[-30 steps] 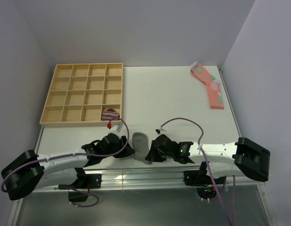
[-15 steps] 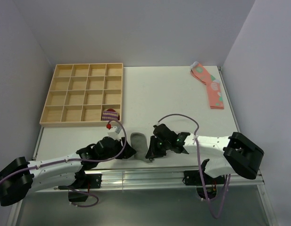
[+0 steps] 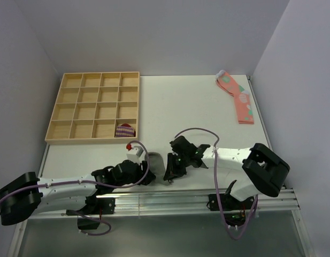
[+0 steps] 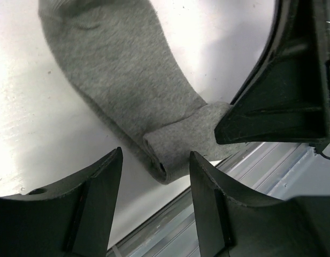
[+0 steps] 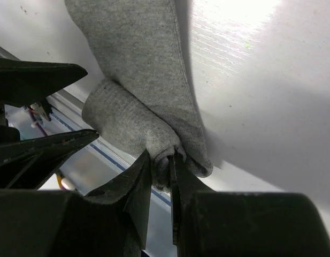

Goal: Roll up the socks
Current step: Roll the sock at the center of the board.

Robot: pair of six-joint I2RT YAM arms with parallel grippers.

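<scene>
The grey sock (image 3: 155, 159) lies near the table's front edge between both grippers. In the left wrist view its flat part (image 4: 122, 80) runs up and left, and its near end is curled into a small roll (image 4: 178, 152). My right gripper (image 5: 160, 163) is shut on that rolled end (image 5: 127, 123), pinching a fold of fabric; from above it shows at the sock's right side (image 3: 169, 172). My left gripper (image 4: 154, 203) stands open just short of the roll, nothing between its fingers; from above it is at the sock's left (image 3: 148, 174).
A wooden compartment tray (image 3: 92, 107) sits at the back left, a purple-striped sock bundle (image 3: 125, 130) in its near right cell. Pink spotted socks (image 3: 237, 99) lie at the back right. A metal rail (image 3: 165, 197) runs along the table's front edge just below the sock.
The right gripper has turned with the sock's near end, and the sock looks shorter from above. The left gripper has stayed about where it was and opened slightly.
</scene>
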